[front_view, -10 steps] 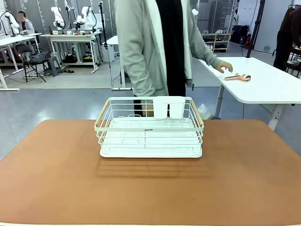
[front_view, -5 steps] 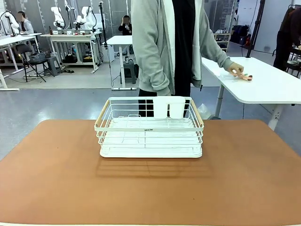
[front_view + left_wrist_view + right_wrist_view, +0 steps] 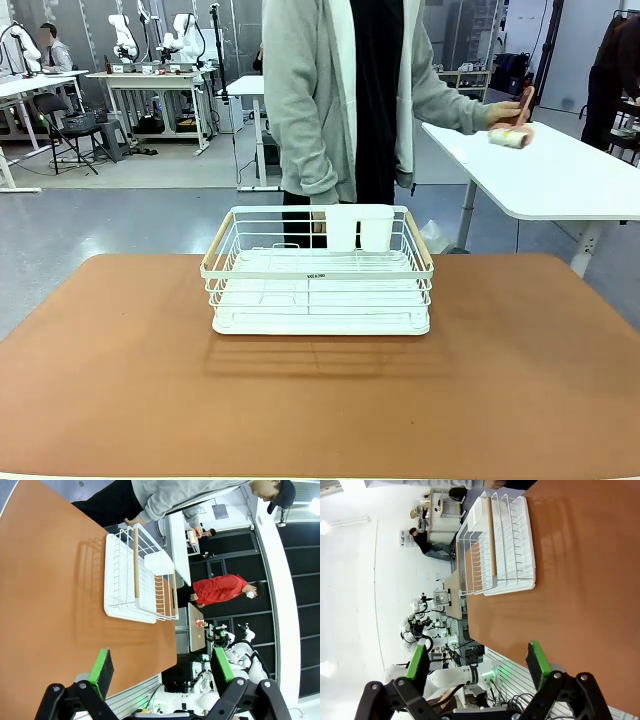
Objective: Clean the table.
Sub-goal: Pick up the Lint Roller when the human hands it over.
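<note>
Person's hand [image 3: 503, 113] lifted pink-handled roller [image 3: 510, 138] off white table [image 3: 560, 185].

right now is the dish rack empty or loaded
Empty: the dish rack shows only bare wires and its tray. Inside its white cutlery cup, cannot tell.

The table [image 3: 110, 390] top is a plain matte reddish-brown, no pattern at all. The wire rack [image 3: 318, 300] is all white, with pale wood handles [image 3: 217, 240] and a white cup [image 3: 360, 228]. The person [image 3: 300, 100] wears light grey over black. Their roller [image 3: 512, 128] is pink with a white roll. The side table [image 3: 570, 185] is white. The left gripper [image 3: 161, 666] and right gripper [image 3: 476, 661] are black with bright green pads [image 3: 101, 672].
</note>
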You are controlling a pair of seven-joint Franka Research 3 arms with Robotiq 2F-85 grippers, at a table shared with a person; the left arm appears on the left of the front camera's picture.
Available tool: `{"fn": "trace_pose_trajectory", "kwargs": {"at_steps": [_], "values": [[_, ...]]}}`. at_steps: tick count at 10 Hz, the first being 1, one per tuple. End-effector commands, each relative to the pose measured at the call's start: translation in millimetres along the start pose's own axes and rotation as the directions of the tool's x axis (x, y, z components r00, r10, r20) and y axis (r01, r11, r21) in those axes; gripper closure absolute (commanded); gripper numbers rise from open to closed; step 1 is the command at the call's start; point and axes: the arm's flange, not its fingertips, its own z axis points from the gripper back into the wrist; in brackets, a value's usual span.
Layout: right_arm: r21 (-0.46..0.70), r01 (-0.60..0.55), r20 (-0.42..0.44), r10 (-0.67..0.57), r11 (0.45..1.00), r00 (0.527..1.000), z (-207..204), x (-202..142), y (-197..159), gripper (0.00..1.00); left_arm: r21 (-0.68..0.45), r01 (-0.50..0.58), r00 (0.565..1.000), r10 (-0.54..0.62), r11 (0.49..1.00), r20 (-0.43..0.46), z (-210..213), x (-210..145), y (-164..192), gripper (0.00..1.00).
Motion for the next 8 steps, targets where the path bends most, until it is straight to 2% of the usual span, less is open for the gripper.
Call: {"fn": "trace_pose_trajectory", "kwargs": {"at_steps": [1,8], "values": [[0.014,0.005,0.003,-0.005,1.000,1.000,-0.6,0.1,3.7,0.00,-0.027,0.023,1.000,-0.023,0.999,0.010,2.6,3.2,1.4,0.00],[0.014,0.005,0.003,-0.005,1.000,1.000,-0.6,0.1,3.7,0.00,-0.027,0.023,1.000,-0.023,0.999,0.010,2.6,3.2,1.4,0.00]]}}
